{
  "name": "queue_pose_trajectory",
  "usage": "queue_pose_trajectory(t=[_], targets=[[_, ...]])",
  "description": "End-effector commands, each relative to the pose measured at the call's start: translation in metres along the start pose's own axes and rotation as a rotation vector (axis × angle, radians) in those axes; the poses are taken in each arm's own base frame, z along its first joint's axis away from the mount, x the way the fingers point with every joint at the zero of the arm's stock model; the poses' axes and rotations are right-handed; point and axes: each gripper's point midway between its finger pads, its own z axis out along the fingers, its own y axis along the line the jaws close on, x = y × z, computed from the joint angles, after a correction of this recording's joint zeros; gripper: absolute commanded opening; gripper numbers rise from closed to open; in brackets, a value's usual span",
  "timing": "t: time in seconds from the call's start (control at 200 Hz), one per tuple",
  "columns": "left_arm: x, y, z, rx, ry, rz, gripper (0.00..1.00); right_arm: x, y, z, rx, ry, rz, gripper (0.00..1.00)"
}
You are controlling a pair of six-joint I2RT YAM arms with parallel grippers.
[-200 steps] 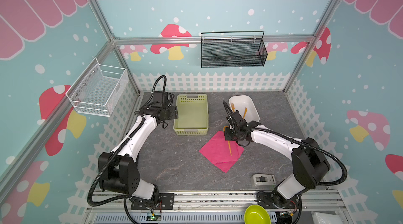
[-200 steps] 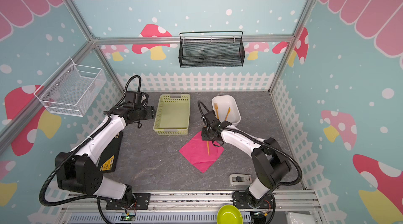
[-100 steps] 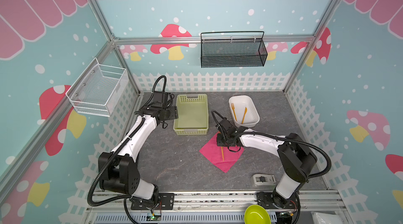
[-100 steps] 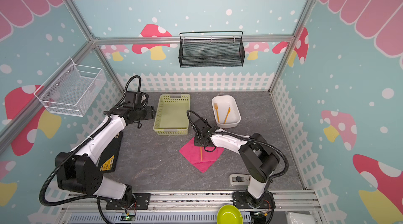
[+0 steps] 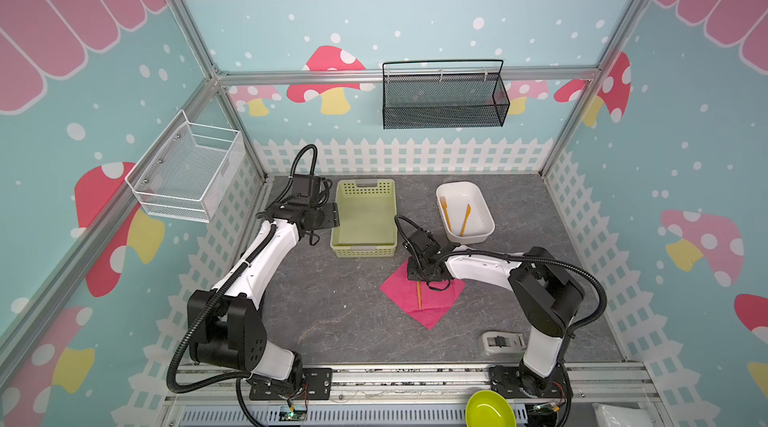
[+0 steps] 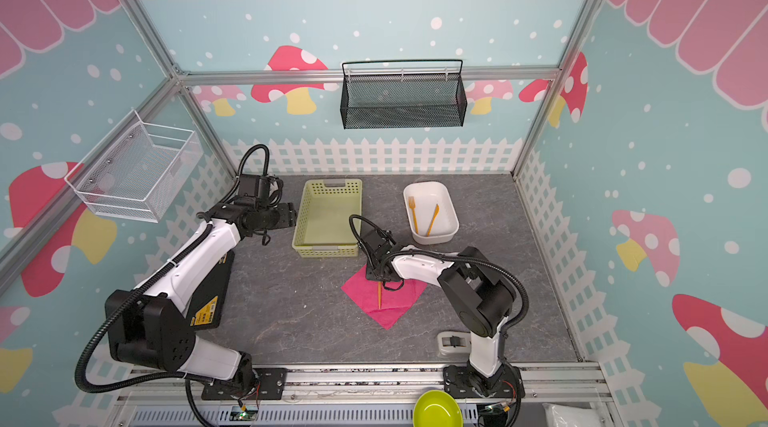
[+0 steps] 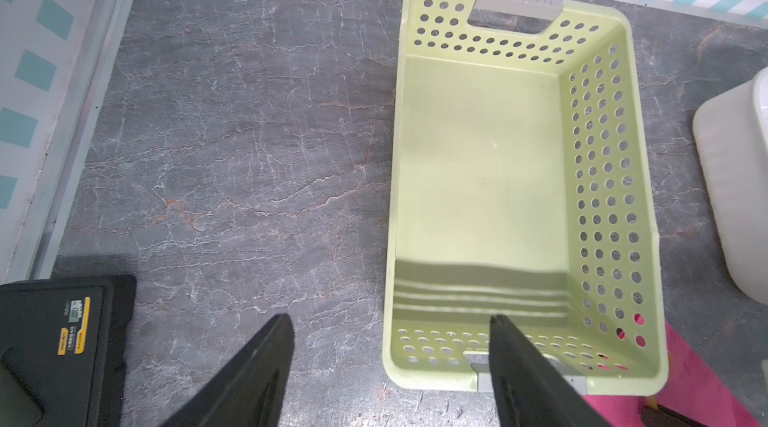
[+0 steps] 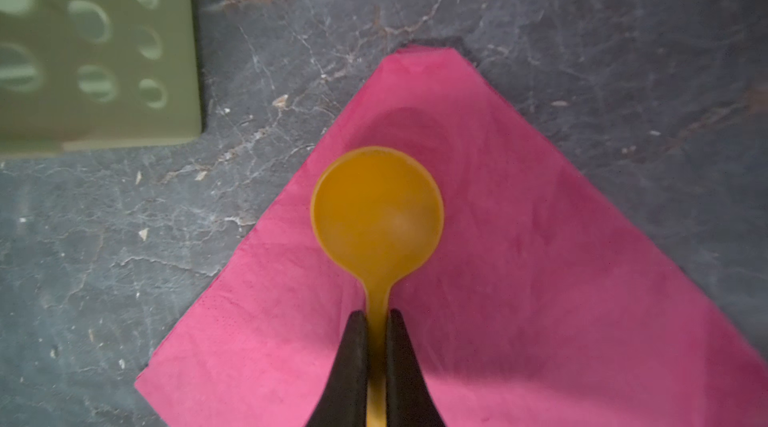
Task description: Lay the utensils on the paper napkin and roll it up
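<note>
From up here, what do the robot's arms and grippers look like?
The left arm and right arm have white shells between chunky black joints, with ribbed black cables looping alongside. The left gripper and right gripper each end in two slim, tapering black fingers.

Green perforated basket (image 5: 363, 251) on grey counter (image 5: 332, 312), white tub (image 5: 471, 237) near; black mesh rack (image 5: 444, 100) on back wall; lime bowl (image 5: 488, 409) at front.

One spoon (image 8: 377, 213), one fork (image 5: 445, 213), one knife (image 5: 465, 220), one pink napkin (image 5: 440, 301), one green basket (image 5: 363, 252)
</note>
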Motion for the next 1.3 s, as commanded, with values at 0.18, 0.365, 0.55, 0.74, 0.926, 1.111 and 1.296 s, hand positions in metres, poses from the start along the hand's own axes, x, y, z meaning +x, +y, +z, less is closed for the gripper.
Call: queue_pose_trajectory(t=[0.18, 0.365, 0.55, 0.74, 0.926, 1.111, 1.296], targets=[[0.000, 0.005, -0.002, -0.014, -0.007, -0.007, 0.76, -0.006, 0.008, 0.004, 0.001, -0.017, 0.020, 0.03], [0.001, 0.005, -0.001, -0.013, -0.006, -0.008, 0.76, -0.006, 0.009, 0.005, -0.007, -0.013, 0.013, 0.03], [0.001, 0.005, -0.001, -0.012, -0.003, -0.008, 0.76, -0.007, 0.012, -0.001, -0.008, -0.025, -0.001, 0.04], [0.002, 0.005, 0.001, -0.011, 0.002, -0.010, 0.77, -0.007, 0.014, -0.004, 0.001, -0.032, -0.019, 0.04], [0.002, 0.004, 0.001, -0.010, 0.002, -0.009, 0.77, -0.004, 0.013, 0.000, 0.009, -0.023, -0.026, 0.04], [0.002, 0.004, 0.002, -0.011, 0.004, -0.009, 0.77, 0.000, 0.009, 0.003, 0.021, -0.017, -0.030, 0.04], [0.003, 0.004, 0.003, -0.007, 0.008, -0.012, 0.77, 0.005, 0.004, 0.007, 0.033, -0.006, -0.036, 0.04]])
